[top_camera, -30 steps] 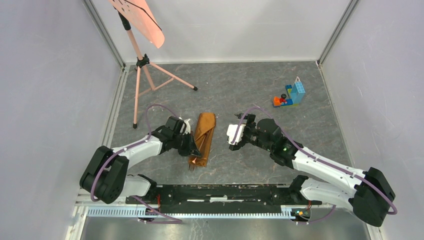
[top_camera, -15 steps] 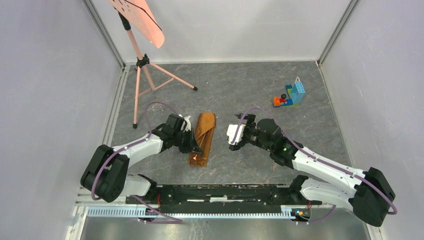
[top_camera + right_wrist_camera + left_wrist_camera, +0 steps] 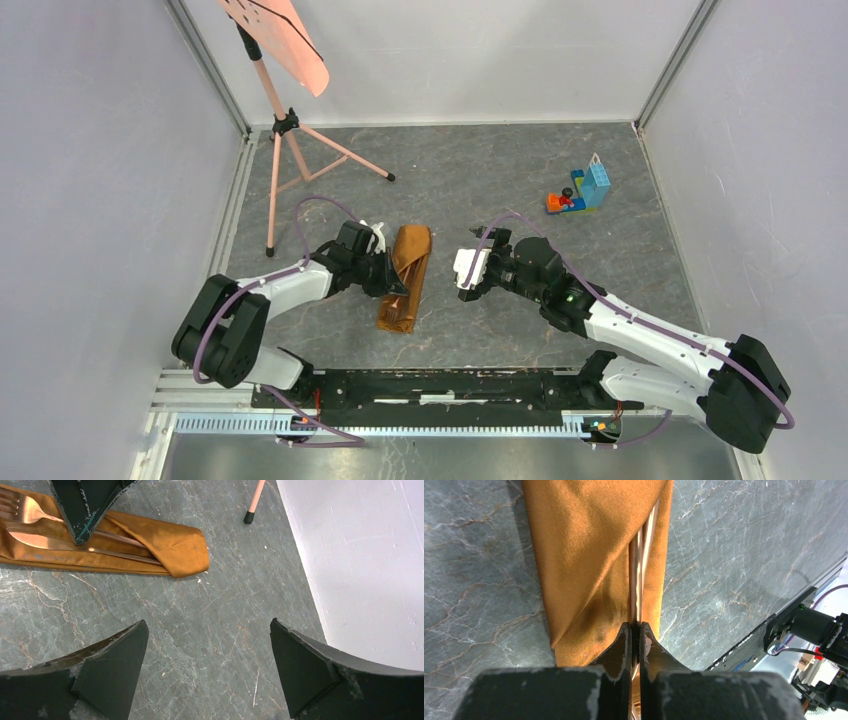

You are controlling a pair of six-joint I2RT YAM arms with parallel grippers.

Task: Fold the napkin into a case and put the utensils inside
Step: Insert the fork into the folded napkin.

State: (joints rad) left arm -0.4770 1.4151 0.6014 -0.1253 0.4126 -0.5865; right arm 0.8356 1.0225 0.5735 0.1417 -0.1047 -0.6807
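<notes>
Left of centre in the top view, the white-and-black left arm is reaching up and to the right, bent at the elbow. Its left pincer is lying low over the left side of the shiny orange-brown satin napkin. That napkin is lying folded into a narrow case on the grey marbled tabletop, just below mid-frame. In the left wrist view the jaws are pressing together, apparently clamping the handles of the slim copper-brown metal utensils where they are running into the fold's slit. The right arm is stretching from the lower right toward centre. Its right pincer is hovering near the napkin's right edge, apart from it, jaws spread wide around nothing.

Bare tabletop is showing between the napkin and the right pincer and across the upper middle. Pale walls are closing in at the left, right and top.

Two arms are showing, one napkin, and two utensils: one fork and one knife. One salmon-pink sheet on a pink tripod stand is standing at upper left, and one pile of colourful toy bricks is sitting at upper right.
</notes>
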